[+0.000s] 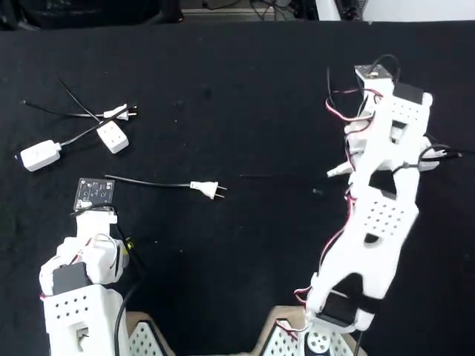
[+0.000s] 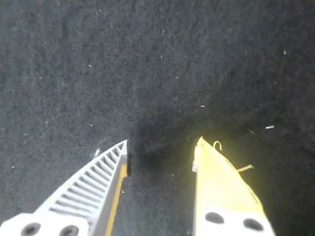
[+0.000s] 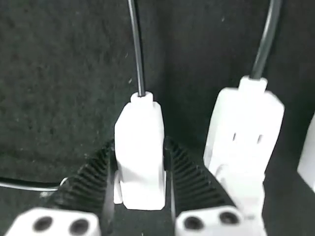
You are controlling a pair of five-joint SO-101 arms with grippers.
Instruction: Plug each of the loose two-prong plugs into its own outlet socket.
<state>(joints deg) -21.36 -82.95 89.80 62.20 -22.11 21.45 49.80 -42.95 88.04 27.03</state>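
Note:
My right gripper (image 3: 140, 152) is shut on a white outlet socket (image 3: 139, 123), whose black cord runs away from the fingers. Close beside it lies a white outlet socket (image 3: 244, 123) with two slots, on its own black cord. In the high view that arm folds over the table's right side, and the socket's thin cord (image 1: 282, 176) trails left from it. A loose white plug (image 1: 208, 189) lies mid-left. Farther left sit two white sockets (image 1: 113, 136) (image 1: 40, 155) and another plug (image 1: 122, 113). My left gripper (image 2: 160, 147) stands open over bare black cloth.
The table is covered in black cloth (image 1: 245, 96). Black cords cross one another around the sockets at the far left. The left arm (image 1: 82, 274) sits low at the front left corner. The right arm (image 1: 382, 215) hides part of the right side.

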